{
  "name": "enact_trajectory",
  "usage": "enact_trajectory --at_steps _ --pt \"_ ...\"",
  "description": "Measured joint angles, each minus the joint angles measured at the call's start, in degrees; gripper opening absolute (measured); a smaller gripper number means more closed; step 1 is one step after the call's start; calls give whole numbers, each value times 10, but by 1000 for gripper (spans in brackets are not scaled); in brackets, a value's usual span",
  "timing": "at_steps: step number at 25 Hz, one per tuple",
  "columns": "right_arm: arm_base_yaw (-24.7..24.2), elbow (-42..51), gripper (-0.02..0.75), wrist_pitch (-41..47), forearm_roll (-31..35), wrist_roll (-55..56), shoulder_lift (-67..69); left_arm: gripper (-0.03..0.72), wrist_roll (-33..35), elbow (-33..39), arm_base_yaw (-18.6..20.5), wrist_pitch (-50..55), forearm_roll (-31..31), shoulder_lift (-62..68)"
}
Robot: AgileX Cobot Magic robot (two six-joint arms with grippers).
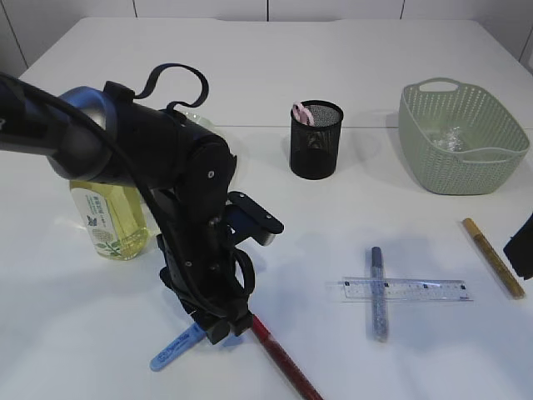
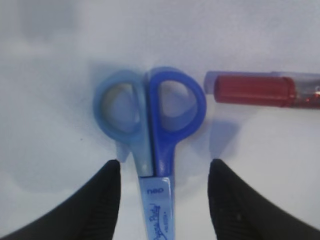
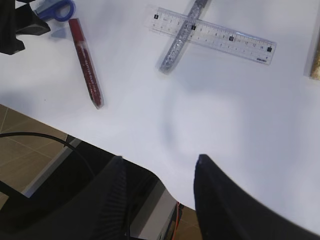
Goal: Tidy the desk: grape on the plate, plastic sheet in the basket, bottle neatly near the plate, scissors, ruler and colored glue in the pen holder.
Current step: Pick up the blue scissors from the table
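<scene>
Left wrist view shows the left gripper (image 2: 165, 200) partly open astride the scissors (image 2: 150, 130) lying flat on the table, so closing off-centre could nudge them against the red glue pen (image 2: 260, 90) just beside.

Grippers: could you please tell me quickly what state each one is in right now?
Left gripper: open, fingers either side of the scissors, not gripping.
Right gripper: open, holding nothing.
</scene>
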Motion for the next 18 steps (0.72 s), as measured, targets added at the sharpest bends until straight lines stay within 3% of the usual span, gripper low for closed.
enact_trajectory --at_steps 18 --pt "0 0 364 0 0 0 0 405 -23 0 0 -4 0 0"
